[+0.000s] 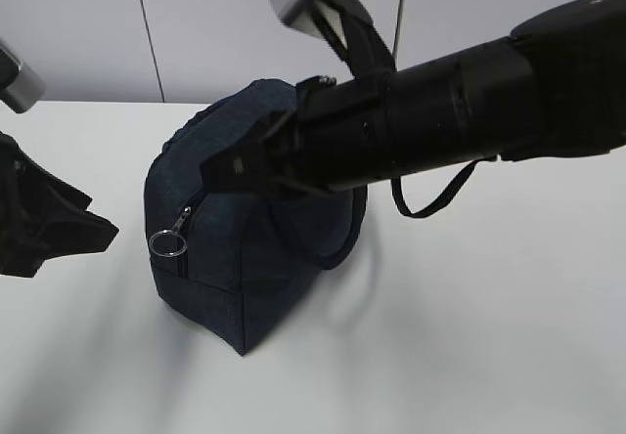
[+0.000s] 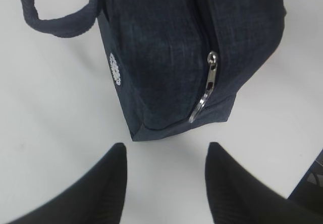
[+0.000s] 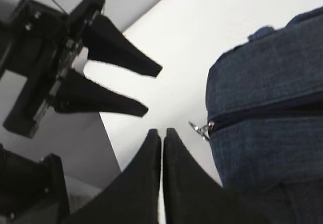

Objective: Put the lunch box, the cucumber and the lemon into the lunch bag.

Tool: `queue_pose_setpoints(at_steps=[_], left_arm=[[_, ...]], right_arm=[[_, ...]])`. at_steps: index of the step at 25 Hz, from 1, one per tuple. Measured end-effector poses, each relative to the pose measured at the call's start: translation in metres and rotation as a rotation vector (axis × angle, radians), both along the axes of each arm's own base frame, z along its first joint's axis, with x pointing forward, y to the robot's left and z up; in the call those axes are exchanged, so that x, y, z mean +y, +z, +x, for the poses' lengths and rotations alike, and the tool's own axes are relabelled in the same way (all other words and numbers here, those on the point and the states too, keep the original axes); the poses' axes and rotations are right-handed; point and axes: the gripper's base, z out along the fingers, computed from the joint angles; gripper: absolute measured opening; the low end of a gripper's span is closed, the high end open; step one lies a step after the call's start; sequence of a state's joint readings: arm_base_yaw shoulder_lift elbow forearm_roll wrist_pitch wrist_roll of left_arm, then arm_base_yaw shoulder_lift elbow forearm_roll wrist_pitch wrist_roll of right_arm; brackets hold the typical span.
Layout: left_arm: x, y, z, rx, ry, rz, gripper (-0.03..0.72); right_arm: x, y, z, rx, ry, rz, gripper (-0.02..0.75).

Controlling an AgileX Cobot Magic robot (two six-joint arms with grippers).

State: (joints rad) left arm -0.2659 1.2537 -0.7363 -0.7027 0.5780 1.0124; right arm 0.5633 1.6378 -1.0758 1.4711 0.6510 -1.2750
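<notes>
Exterior view: lunch bag [image 1: 245, 248] upright on the white table [image 1: 469, 336], zipped shut, silver ring pull [image 1: 168, 244] hanging at its near end. Right gripper [image 3: 162, 138] reaching across above the bag, jaws pressed together on nothing — tips just beside the pull in the right wrist view, probably lined up to hook or pinch it. Left gripper [image 2: 166, 156] parked to the left, jaws about half apart, empty, aimed at the zipper end — likely ready to steady the bag or take the pull. No lunch box, cucumber or lemon in any view; whether already inside cannot be told. Loop handle [image 2: 50, 19] hanging slack from the side of the bag.
</notes>
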Motion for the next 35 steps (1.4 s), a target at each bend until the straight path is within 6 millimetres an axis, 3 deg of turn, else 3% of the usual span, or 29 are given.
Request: queue_pose_setpoints(at_steps=[5,8,17,23,27,29,33,35], left_arm=[[0.002,-0.001,-0.001,0.029,-0.006,-0.002,0.347],[0.011,-0.001,-0.001,0.063,0.037,-0.018,0.347],[0.037,0.025,-0.015,0.027,0.194,-0.093,0.344],[0.039,0.041,-0.029,-0.011,0.208,-0.126,0.344],[0.039,0.045,-0.038,0.011,0.213,-0.133,0.344],[0.041,0.046,-0.043,0.022,0.223,-0.122,0.344],[0.045,0.052,-0.057,0.017,0.246,-0.087,0.343],[0.047,0.056,-0.065,0.006,0.255,-0.079,0.342]], right_arm=[[0.018,-0.013,-0.024,-0.135,0.169,-0.203,0.000],[0.022,-0.013,-0.028,-0.224,0.241,-0.282,0.000],[0.029,0.040,-0.012,-0.537,0.479,-0.488,0.000],[0.063,0.042,-0.010,-0.674,0.702,-0.682,0.018],[0.091,0.029,-0.014,-0.720,0.779,-0.794,0.125],[0.099,0.016,-0.012,-0.710,0.799,-0.823,0.214],[0.108,-0.006,-0.004,-0.705,0.812,-0.858,0.370],[0.111,-0.012,0.001,-0.730,0.802,-0.874,0.403]])
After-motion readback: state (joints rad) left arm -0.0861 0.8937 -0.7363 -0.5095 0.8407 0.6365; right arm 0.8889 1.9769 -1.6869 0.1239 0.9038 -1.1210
